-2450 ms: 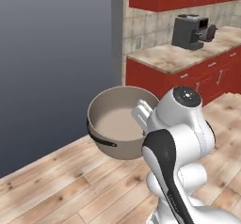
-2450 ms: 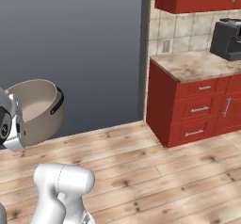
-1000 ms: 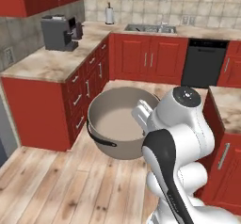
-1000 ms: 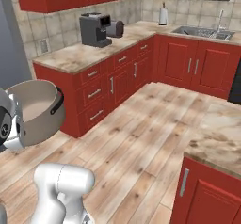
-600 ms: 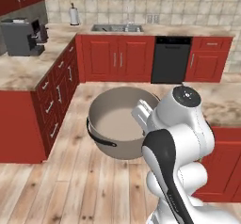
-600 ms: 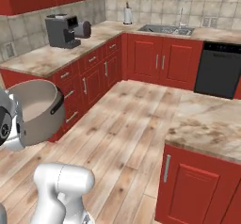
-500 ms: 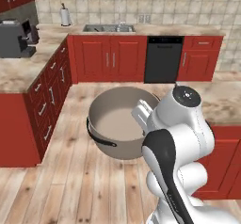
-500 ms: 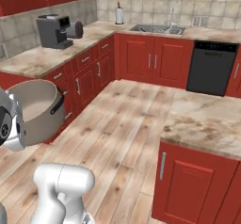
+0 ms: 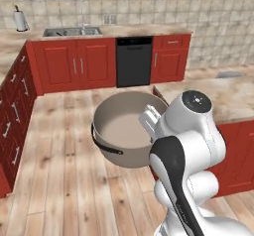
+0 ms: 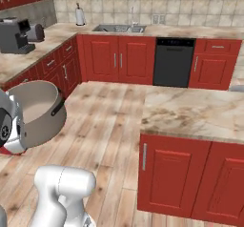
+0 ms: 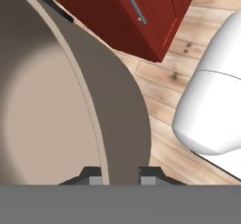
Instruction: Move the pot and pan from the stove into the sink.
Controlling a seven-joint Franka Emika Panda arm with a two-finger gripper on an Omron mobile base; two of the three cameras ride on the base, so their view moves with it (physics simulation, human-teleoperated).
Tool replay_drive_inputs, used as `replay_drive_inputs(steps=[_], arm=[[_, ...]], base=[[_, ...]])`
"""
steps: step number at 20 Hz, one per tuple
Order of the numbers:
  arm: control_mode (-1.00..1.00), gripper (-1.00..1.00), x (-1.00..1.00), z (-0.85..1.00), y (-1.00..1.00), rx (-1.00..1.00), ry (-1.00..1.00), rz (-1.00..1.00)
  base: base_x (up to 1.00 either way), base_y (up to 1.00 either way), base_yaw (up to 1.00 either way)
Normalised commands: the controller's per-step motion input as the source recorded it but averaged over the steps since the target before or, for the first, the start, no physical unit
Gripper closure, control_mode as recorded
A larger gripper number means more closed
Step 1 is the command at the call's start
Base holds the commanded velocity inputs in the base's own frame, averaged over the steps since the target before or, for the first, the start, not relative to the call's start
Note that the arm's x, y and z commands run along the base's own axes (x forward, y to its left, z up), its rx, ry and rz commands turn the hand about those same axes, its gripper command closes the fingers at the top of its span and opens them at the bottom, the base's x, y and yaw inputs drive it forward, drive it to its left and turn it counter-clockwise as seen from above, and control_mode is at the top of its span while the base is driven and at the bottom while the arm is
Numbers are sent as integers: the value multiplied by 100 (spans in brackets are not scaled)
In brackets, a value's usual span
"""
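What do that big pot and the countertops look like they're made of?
The pot: probably matte beige enamel or ceramic-coated metal, given its even dull surface and dark handle. The countertop: looks like polished beige marble, mottled with brownish veins.

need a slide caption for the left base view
Arm carries the pot by its rim above the wood floor, sink on the far counter.

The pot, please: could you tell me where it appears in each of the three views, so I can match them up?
Left base view: the pot sits at centre, beside the white arm.
Right base view: it is at the left edge, mid-height.
Hand view: its wall and rim take up the left half, the gripper shut on the rim.
Shared landmark: the sink on the far counter shows in both base views.
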Motion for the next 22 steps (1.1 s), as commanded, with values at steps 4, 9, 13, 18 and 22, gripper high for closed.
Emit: replay_drive_inputs(steps=[4, 9, 13, 18, 22], arm=[[100, 100, 0, 0, 0, 0, 0, 0], [100, 100, 0, 0, 0, 0, 0, 0], [100, 100, 0, 0, 0, 0, 0, 0], [100, 100, 0, 0, 0, 0, 0, 0], [100, 100, 0, 0, 0, 0, 0, 0]], base=[[0, -5, -34], [0, -3, -8], [0, 0, 0], [-4, 28, 0], [-5, 69, 0]])
